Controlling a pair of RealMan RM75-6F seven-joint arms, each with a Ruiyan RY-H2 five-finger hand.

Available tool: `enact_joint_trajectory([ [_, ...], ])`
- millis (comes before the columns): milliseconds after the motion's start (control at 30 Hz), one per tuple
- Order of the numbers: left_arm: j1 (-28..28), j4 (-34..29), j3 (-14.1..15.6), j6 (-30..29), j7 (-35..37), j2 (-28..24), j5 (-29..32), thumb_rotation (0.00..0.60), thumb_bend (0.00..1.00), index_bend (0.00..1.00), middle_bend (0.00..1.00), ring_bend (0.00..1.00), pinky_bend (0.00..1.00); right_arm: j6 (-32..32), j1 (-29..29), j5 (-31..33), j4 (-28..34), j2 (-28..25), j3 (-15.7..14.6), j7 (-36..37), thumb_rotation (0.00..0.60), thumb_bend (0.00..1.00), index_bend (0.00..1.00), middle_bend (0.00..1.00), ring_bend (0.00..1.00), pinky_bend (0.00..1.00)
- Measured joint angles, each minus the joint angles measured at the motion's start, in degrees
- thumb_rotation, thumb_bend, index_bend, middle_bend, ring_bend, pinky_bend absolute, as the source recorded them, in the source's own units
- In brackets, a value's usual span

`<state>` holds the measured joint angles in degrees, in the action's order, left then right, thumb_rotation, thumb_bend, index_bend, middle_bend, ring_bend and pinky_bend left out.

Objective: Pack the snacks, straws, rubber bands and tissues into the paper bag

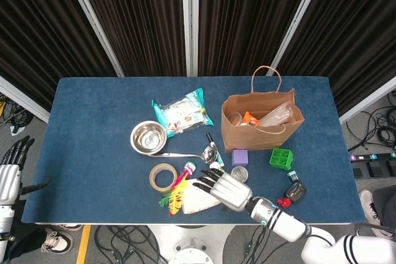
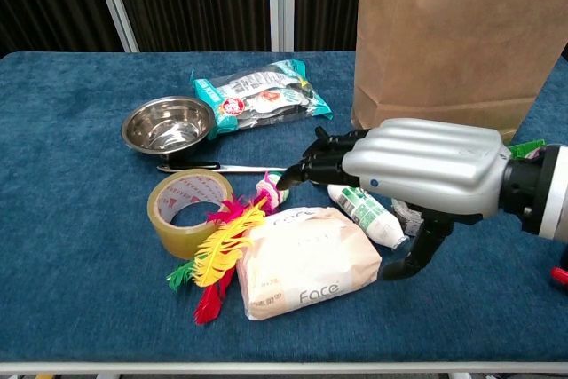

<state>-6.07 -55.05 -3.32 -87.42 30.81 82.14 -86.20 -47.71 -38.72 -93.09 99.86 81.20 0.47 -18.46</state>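
- The right hand (image 2: 417,175) hangs low over the front middle of the counter (image 1: 86,122), palm down, just above the tissue pack (image 2: 306,259); its fingers (image 2: 311,161) are spread and hold nothing, with the thumb angled down beside the pack's right end.
- The left hand (image 1: 9,174) sits off the counter's front left corner, fingers apart and empty.
- The tissue pack lies flat near the front edge, touching a bundle of coloured feathers (image 2: 217,250) on its left.
- The paper bag (image 1: 263,119) stands upright towards the back right, open at the top, with straws (image 1: 275,114) and an orange packet (image 1: 249,117) showing inside.
- A snack packet (image 1: 182,110) lies near the middle of the counter, behind a steel bowl (image 1: 148,137).
- A ladle (image 2: 222,167), a tape roll (image 2: 186,206) and a white tube (image 2: 364,210) lie around the tissue pack.
- A purple cube (image 1: 239,156) and a green block (image 1: 280,157) sit just in front of the bag.
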Motion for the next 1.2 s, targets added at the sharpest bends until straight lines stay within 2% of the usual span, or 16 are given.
enact_joint_trajectory([
  [433,0.9,2.4,0.2,0.1,-0.1,1.0,0.5,0.600,0.04,0.10,0.14,0.01,0.14,4.4,-1.3,10.3,-3.5,5.3,0.1,-7.4,0.600,0.00,0.13,0.13,0.05,0.15],
  [600,1.0,3.1,0.2,0.0,0.4,1.5,0.5,0.600,0.04,0.10,0.14,0.01,0.14,4.5,-1.8,12.3,-4.7,7.0,0.1,-9.0,0.600,0.00,0.15,0.13,0.06,0.15],
  [900,1.0,3.7,0.4,0.3,0.5,1.8,0.3,0.600,0.04,0.10,0.14,0.01,0.14,2.0,-1.8,12.9,-8.3,10.6,0.1,-10.5,0.600,0.01,0.32,0.26,0.19,0.31],
  [1200,1.2,4.6,0.6,1.0,1.0,2.4,0.5,0.600,0.04,0.10,0.14,0.01,0.14,1.2,-2.2,14.2,-9.5,11.6,0.0,-11.9,0.600,0.14,0.48,0.38,0.31,0.45],
])
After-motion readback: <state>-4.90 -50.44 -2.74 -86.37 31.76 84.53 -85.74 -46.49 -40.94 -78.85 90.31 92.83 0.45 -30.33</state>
